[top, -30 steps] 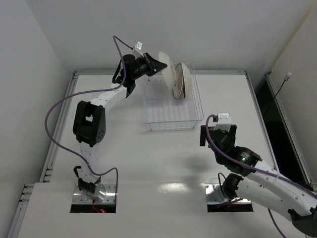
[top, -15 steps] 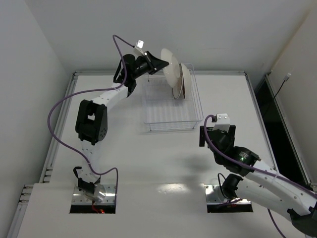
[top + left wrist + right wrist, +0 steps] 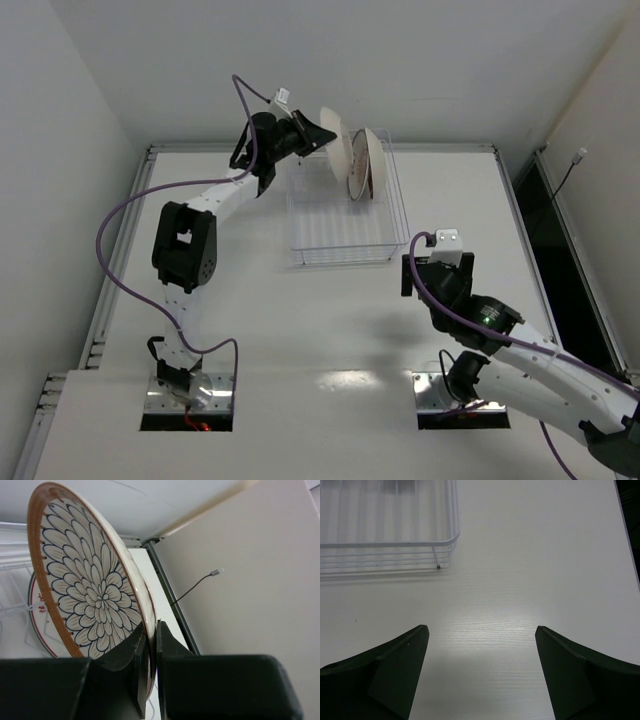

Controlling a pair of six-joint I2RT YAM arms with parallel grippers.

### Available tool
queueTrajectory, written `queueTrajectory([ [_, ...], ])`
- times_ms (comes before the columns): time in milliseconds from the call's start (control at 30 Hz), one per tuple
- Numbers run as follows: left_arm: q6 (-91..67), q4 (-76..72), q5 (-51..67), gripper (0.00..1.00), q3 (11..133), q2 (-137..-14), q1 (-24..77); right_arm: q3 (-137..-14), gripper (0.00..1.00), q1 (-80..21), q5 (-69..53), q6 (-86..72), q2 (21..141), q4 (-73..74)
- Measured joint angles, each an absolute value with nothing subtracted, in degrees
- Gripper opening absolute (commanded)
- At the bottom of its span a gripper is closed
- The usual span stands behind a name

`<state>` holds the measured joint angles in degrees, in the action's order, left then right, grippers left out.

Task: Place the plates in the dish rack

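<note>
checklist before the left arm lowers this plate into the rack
1. Grip: left end effector shut on the rim of the petal-pattern plate: ok.
2. Plate pose: on edge, above the far end of the dish rack: ok.
3. Gap to the standing plate already in the rack: close beside it, cannot tell.
4. Lined up with a free slot: dividers hidden by the plate, cannot tell.
5. Other arm: right end effector open, empty, over the table, apart from the rack: ok.

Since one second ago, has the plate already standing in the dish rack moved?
No. The standing plate stays by the far right corner of the dish rack, not shifted along its rim.
</note>
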<state>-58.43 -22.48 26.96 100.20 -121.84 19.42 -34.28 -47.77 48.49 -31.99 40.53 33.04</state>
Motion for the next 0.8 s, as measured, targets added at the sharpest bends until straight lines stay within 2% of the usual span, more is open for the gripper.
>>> queueTrajectory([
  [800,-53.0,-18.0,18.2,0.00,102.2,-121.8,23.2,-34.3,0.86,-47.8,48.6,-32.0,40.6,33.0],
])
